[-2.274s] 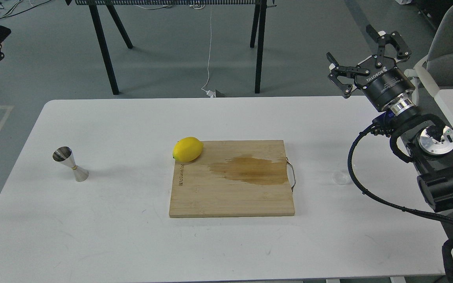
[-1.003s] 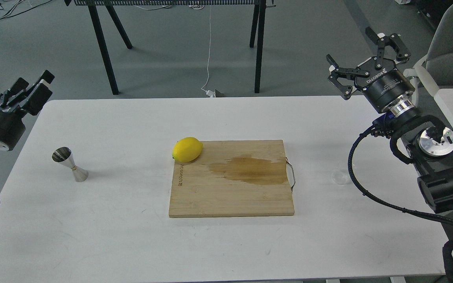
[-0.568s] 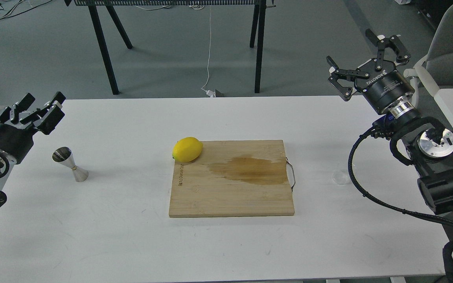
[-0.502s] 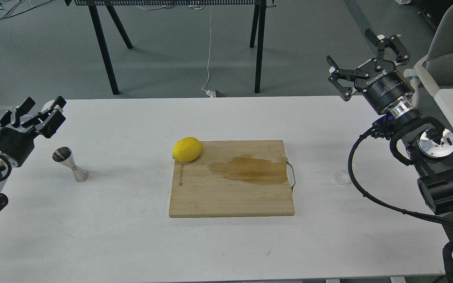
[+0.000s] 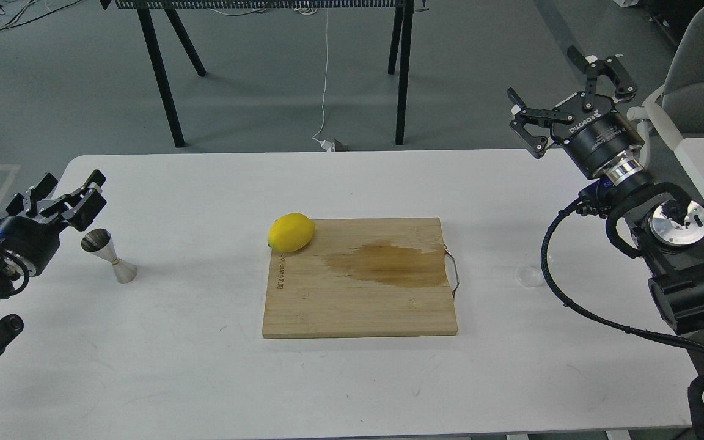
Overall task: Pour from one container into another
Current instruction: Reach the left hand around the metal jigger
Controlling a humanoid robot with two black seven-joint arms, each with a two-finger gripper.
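Black fingers parted, the left gripper is hanging just beside the steel jigger; squaring on its narrow waist should avoid tipping it. The right gripper, also spread, is waiting above the glass cup on the table.

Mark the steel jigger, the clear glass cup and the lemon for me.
Shiny steel hourglass jigger (image 5: 109, 256): head view, on its narrow waist.
Small clear glass cup (image 5: 530, 276): head view, on its faint round rim, right of the board.
Yellow lemon (image 5: 291, 232): head view, middle of its skin.
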